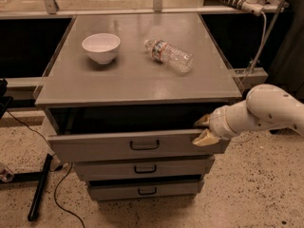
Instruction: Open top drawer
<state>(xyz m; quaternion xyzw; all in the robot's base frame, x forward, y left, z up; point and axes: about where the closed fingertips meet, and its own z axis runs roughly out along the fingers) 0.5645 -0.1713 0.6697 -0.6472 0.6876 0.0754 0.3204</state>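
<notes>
- The grey bench (133, 82) is filling the middle of the view, its flat top carrying two things.
- The top drawer (104, 147) is sitting directly under the bench top and standing partly out, with its front panel jutting forward of the two fronts below and a dark opening showing above it.
- My white arm (266, 109) is reaching in from 3 o'clock, level with that drawer.
- The middle drawer front (109, 169) and the narrower bottom drawer front (114, 192) are lying at 6 o'clock from the top one, both set further back.
- A clear plastic bottle (169, 55) is lying on its side at about 1 o'clock on the bench top.
- A white bowl (100, 47) is standing upright at about 10 o'clock on the bench top, well apart from the bottle.
- My tool (204, 129) is sitting at the 3 o'clock end of the top drawer's front panel, its two tan fingers (205, 138) spread, one above the panel's upper edge and one across its face.
- The small black handle (145, 145) is sitting at the panel's centre, at 9 o'clock from my tool and apart from it.
</notes>
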